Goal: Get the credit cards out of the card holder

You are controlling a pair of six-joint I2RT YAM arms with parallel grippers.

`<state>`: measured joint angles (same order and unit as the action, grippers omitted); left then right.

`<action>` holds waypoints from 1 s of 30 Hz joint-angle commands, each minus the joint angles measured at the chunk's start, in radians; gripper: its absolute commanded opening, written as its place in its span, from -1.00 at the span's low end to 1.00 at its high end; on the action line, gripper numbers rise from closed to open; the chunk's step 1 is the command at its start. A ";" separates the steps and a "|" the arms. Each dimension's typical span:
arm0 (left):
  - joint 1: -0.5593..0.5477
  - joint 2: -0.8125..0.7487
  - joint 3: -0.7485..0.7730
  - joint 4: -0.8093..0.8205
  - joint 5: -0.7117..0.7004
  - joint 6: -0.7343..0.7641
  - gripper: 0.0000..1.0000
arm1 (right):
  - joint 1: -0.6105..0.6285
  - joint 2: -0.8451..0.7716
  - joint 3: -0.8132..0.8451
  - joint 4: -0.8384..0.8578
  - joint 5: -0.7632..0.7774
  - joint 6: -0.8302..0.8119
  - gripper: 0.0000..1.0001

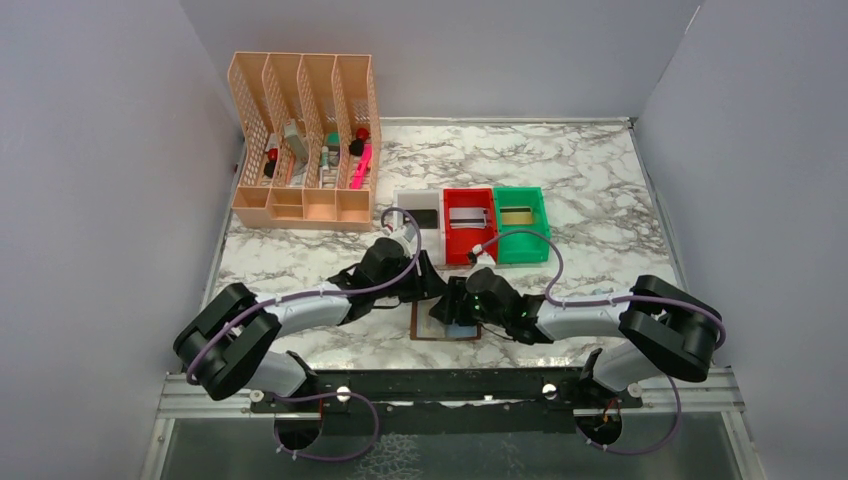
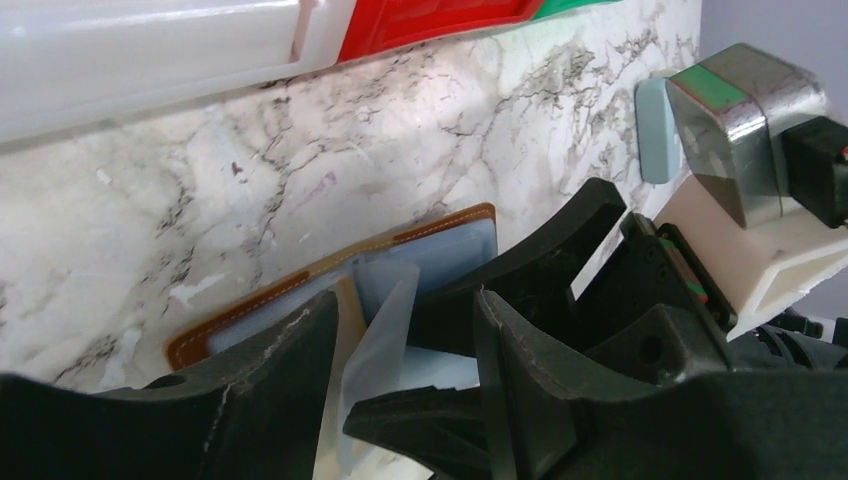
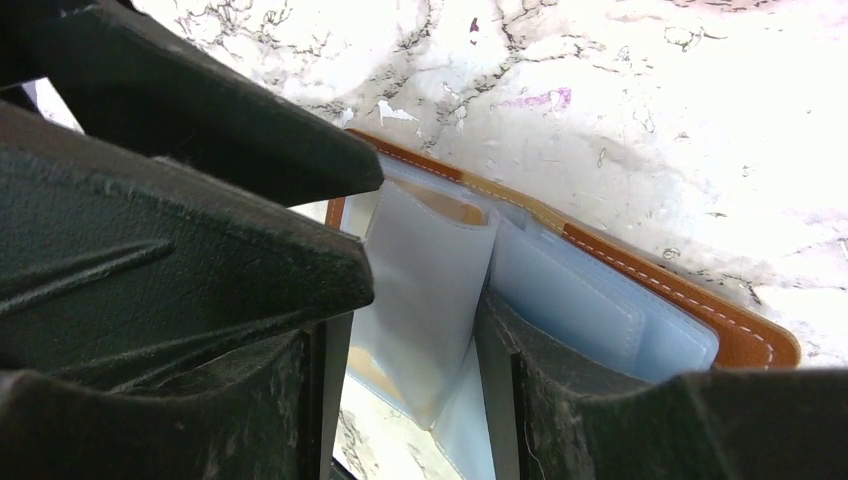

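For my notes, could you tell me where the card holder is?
Top view: the card holder lies open on the table, centre-front, beneath the left gripper and right gripper, on the near side of the red bin.

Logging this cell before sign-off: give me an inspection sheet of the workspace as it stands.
Surface: marble table, white with grey veins.
Job's things: card holder lies open near the front, under both grippers; black card in the white bin, silver card in the red bin, gold card in the green bin.
Clutter: peach organizer holding stationery, rear left; pale blue block on the table by the right arm.
Grippers: left gripper has its jaws apart around a clear sleeve of the holder; right gripper also straddles a sleeve, grip unclear.
Cables: purple cables run along both arms; no snag seen.
Surroundings: grey walls on three sides.
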<state>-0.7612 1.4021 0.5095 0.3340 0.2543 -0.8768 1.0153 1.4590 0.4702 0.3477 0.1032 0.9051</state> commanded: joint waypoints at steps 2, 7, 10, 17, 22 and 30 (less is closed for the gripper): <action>-0.025 -0.086 0.004 -0.177 -0.117 0.017 0.22 | -0.001 0.022 -0.028 -0.053 -0.012 0.002 0.08; -0.024 -0.139 0.013 -0.247 -0.179 0.034 0.23 | -0.002 0.027 -0.028 -0.047 -0.015 0.006 0.08; -0.024 -0.141 0.010 -0.249 -0.165 0.044 0.11 | -0.001 0.027 -0.027 -0.045 -0.015 0.006 0.08; -0.026 -0.100 0.013 -0.230 -0.122 0.056 -0.49 | -0.001 0.029 -0.024 -0.046 -0.018 0.005 0.08; -0.028 -0.073 0.029 -0.219 -0.094 0.073 -0.81 | -0.002 0.030 -0.021 -0.047 -0.019 0.004 0.08; -0.072 0.014 0.067 -0.220 -0.016 0.126 -1.00 | -0.001 0.021 -0.024 -0.034 -0.029 0.000 0.09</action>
<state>-0.8051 1.3830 0.5365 0.1032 0.1715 -0.7979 1.0149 1.4605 0.4698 0.3515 0.0895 0.9096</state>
